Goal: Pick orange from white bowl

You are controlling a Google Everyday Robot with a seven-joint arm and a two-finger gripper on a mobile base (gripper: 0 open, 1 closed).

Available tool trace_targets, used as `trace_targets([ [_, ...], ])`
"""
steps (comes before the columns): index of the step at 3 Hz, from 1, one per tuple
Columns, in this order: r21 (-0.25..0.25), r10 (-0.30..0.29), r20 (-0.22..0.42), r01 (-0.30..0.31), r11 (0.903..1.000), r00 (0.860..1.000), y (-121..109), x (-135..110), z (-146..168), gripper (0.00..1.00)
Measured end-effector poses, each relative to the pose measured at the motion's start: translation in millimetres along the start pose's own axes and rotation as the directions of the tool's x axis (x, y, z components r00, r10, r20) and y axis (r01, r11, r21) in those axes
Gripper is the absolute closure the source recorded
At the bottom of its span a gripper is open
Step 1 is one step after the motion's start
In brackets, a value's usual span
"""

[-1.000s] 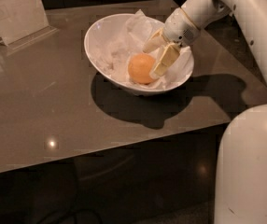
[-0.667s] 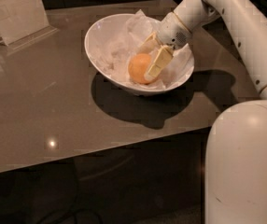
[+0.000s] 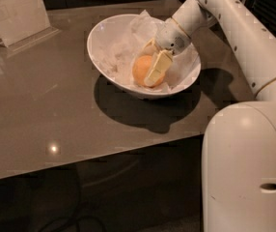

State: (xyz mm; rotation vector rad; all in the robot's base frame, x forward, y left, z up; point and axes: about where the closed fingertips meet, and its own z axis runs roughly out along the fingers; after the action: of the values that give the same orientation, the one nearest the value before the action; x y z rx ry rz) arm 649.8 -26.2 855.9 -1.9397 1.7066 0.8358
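The orange lies in the white bowl on crumpled white paper, right of the bowl's middle. The bowl stands on the grey-brown table towards its far right. My gripper reaches down into the bowl from the upper right and sits right at the orange, partly covering its right side. The orange still rests low in the bowl. The white arm runs up and right from the bowl to the frame's top edge.
A white card stand is at the table's far left corner. The robot's white body fills the lower right, beside the table's front right edge. The table's front edge runs across the lower part of the view.
The gripper has moved a little left and down inside the bowl, from beside the orange to over its right side. The orange and the bowl have stayed in place.
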Motion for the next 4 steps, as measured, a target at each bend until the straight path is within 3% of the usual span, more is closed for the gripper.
trace_targets([
  [1,-0.019,0.018,-0.007,-0.018,0.9996,1.0,-1.3,5.9,7.9,0.43],
  [3,-0.014,0.018,-0.005,-0.018,0.9997,1.0,-1.3,4.7,5.3,0.89],
  [4,0.094,-0.057,0.055,0.052,0.9942,0.997,12.2,-17.5,-41.5,1.0],
])
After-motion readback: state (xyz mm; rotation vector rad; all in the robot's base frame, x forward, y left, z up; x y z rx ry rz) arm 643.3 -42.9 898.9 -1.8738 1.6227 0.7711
